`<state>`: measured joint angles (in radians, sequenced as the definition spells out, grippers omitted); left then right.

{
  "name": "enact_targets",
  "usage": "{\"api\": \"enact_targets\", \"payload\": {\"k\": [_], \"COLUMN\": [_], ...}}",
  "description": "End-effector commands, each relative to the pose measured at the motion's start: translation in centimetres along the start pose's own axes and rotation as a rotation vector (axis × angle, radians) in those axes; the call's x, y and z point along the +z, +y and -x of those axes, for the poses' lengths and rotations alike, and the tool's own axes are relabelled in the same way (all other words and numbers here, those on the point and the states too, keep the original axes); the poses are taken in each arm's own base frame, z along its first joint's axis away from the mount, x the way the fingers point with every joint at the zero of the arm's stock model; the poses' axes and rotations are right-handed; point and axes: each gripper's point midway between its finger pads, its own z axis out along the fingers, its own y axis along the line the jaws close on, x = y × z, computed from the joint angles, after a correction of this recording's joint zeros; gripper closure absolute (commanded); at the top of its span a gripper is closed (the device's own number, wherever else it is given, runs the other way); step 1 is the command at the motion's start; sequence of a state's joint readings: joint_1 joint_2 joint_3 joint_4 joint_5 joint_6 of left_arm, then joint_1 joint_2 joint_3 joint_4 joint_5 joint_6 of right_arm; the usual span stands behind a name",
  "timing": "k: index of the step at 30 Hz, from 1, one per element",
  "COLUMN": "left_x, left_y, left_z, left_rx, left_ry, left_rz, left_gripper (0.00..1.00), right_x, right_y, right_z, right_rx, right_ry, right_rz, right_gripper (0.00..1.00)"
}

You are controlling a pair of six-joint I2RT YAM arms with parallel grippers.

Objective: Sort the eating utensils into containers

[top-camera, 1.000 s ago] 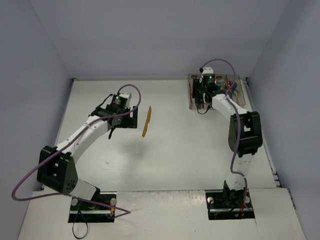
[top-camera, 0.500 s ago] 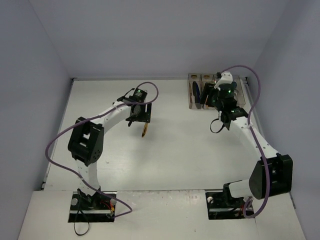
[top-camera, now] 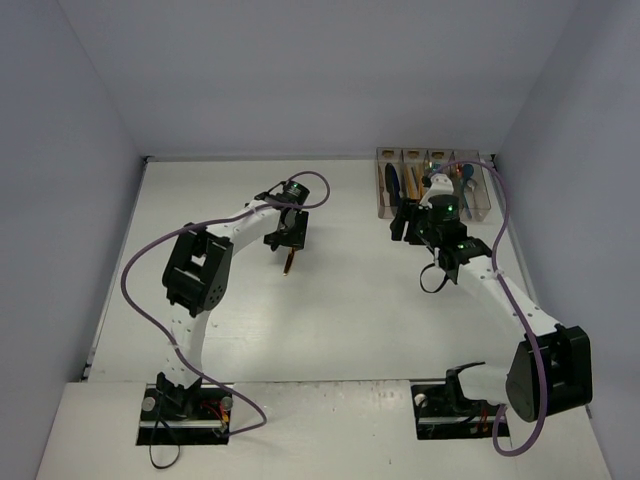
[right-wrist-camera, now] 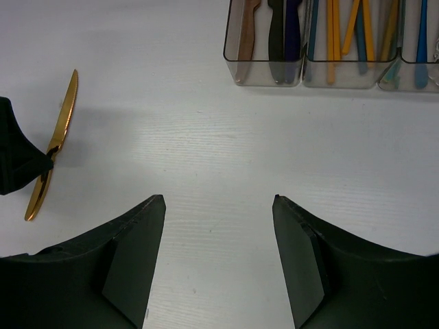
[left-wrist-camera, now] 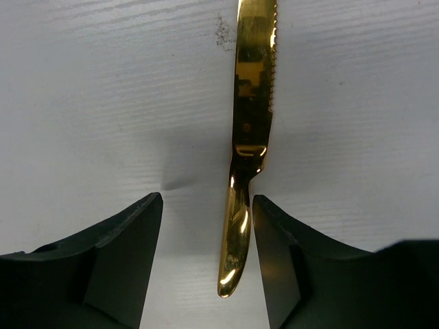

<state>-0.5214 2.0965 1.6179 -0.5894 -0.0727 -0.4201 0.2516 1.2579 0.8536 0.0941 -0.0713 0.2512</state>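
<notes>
While left gripper (left-wrist-camera: 206,229) straddles gold knife (left-wrist-camera: 251,130) handle, jaws parted, right gripper (right-wrist-camera: 218,205) hangs wide-jawed near clear bins (right-wrist-camera: 264,77).

place: probably a lab test cell | evidence: bare grey walls (top-camera: 300,70) boxing in a white table (top-camera: 350,310)
</notes>
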Motion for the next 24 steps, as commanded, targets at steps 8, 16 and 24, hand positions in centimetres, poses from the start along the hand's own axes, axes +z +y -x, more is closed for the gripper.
{"api": "enact_targets", "payload": {"k": [8,16,24], "left_x": [0.4,2.3,2.5], "left_y": [-0.4,-0.9,-1.1], "left_z": [1.8,0.7,-0.1], "left_rx": [0.021,0.013,-0.004], "left_ry": [-0.020,0.035,0.070], "left_rz": [0.030,0.030,0.024], "left_gripper": [0.54,0.67,1.00], "right_x": [-0.3,-0.4,-0.6], "right_y": [0.9,0.6,0.8], "right_z": [0.6,-0.1,-0.3], "right_rx": [0.001,0.001,0.002], "right_ry": [-0.040,-0.032,-0.032], "right_rz": [0.040,0.030,0.040], "right_gripper": [0.38,0.38,0.37]}}
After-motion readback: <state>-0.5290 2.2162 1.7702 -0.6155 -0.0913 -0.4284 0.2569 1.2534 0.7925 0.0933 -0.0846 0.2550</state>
